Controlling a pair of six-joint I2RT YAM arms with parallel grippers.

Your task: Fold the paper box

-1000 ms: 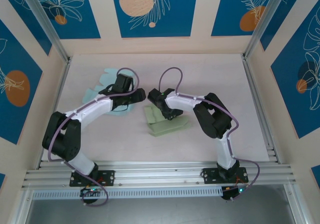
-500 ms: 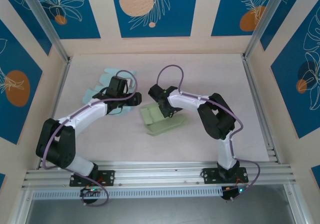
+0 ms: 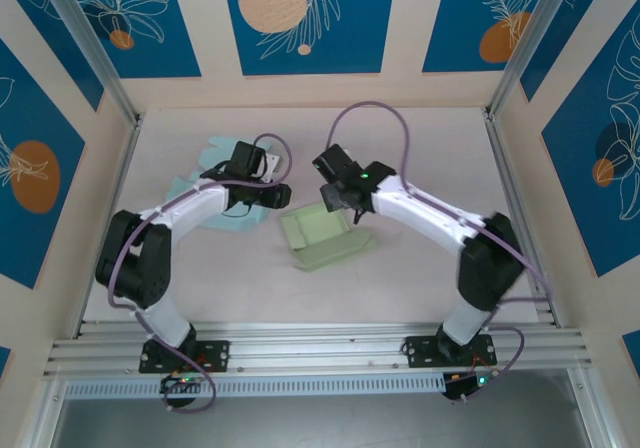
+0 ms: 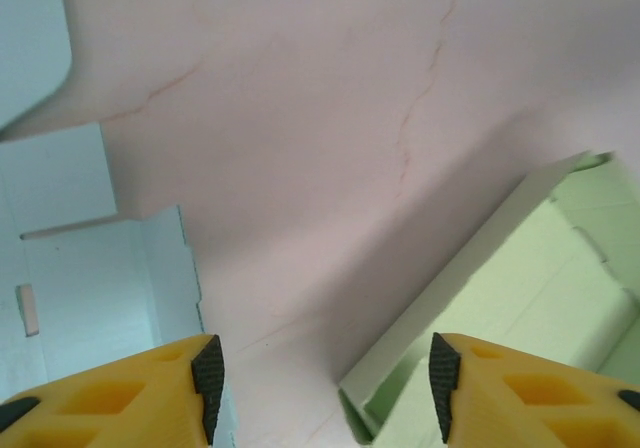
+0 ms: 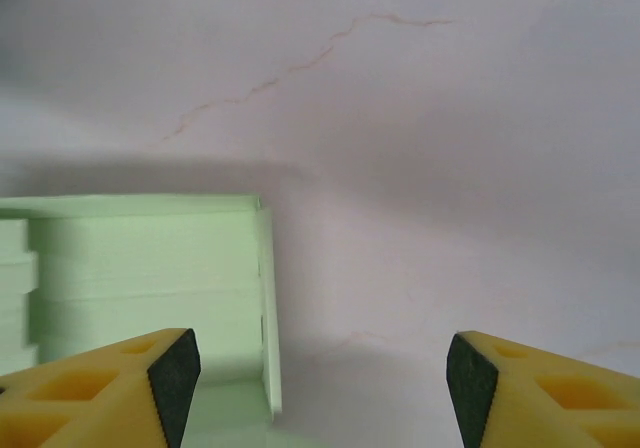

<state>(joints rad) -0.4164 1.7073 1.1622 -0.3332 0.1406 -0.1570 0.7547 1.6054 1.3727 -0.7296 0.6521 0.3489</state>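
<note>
Both my hands are released, nothing gripped. Left gripper (image 4: 320, 383) sits low over the table (image 3: 430, 148), jaws spread. The green paper box (image 4: 545, 288) is just ahead to the right, with one wall corner showing in the gap, not pinched. A flat light-blue sheet (image 4: 80, 298) lies to the left. Right gripper (image 5: 320, 383) is also spread, over the box's far side, with a box wall edge in the gap. Top view: the box lies mid-table between my two wrists, partly folded, walls up.
</note>
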